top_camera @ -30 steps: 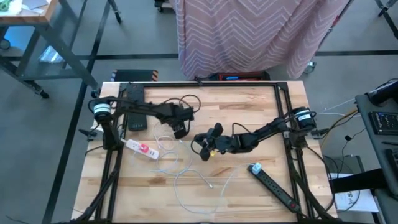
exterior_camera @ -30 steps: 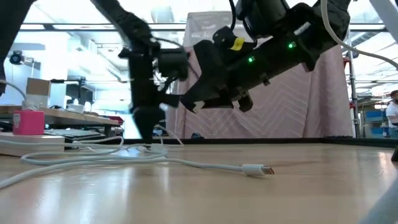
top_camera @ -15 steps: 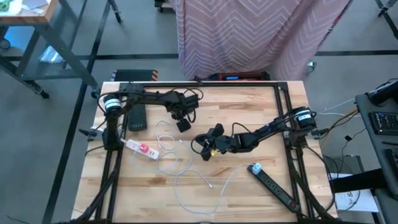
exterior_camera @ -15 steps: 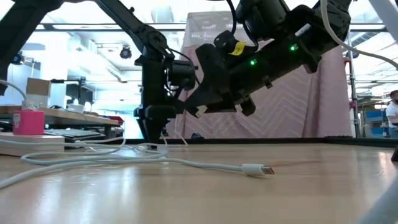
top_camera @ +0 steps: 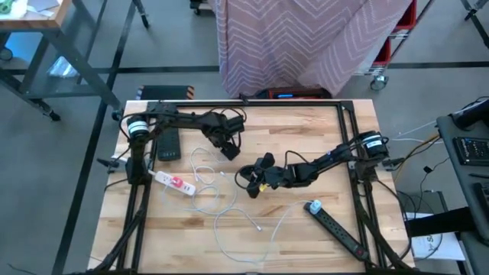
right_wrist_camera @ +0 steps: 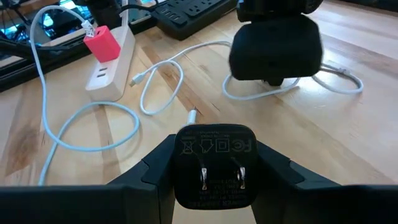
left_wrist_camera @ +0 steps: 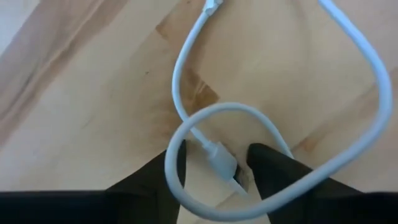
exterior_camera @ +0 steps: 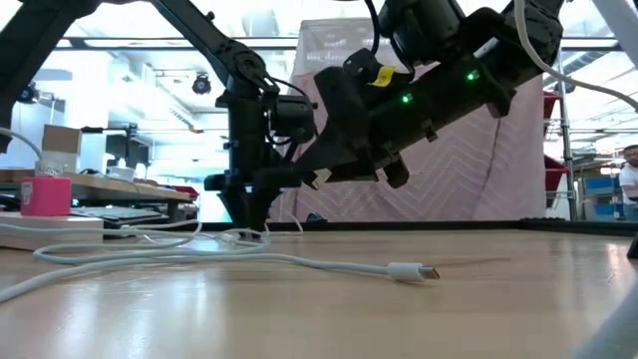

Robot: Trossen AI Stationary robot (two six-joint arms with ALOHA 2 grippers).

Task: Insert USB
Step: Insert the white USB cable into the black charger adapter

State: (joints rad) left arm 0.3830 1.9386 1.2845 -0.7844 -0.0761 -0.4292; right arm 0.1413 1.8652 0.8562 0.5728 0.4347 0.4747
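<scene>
My left gripper (top_camera: 228, 150) hangs over the table's far middle, pointing down, open. In the left wrist view its fingers (left_wrist_camera: 268, 167) stand on either side of the white cable's USB plug (left_wrist_camera: 222, 163), which lies flat on the wood inside a loop of the cable (top_camera: 202, 165); no touch shows. My right gripper (top_camera: 256, 182) is at the table's middle, shut on a black charger block (right_wrist_camera: 214, 163). Another cable end (exterior_camera: 414, 271) lies on the near wood. My right gripper pinches the black charger block by its two opposite sides (right_wrist_camera: 176, 163), one finger on each. The face with the two metal prongs (right_wrist_camera: 221, 176) points back at the wrist camera. The block is lifted clear of the table, the arm slanting in from the table's right.
A white power strip with a pink plug (top_camera: 176, 183) lies left of the middle, a black strip (top_camera: 166, 142) at the far left, and a black strip with a light blue plug (top_camera: 335, 226) near the right edge. Loose white cable (top_camera: 229, 221) curls over the near middle.
My left arm has swung its elbow toward the far edge, and its gripper has shifted slightly toward the far right and turned about its own axis above the cable loop. The right arm and the charger block have kept still.
</scene>
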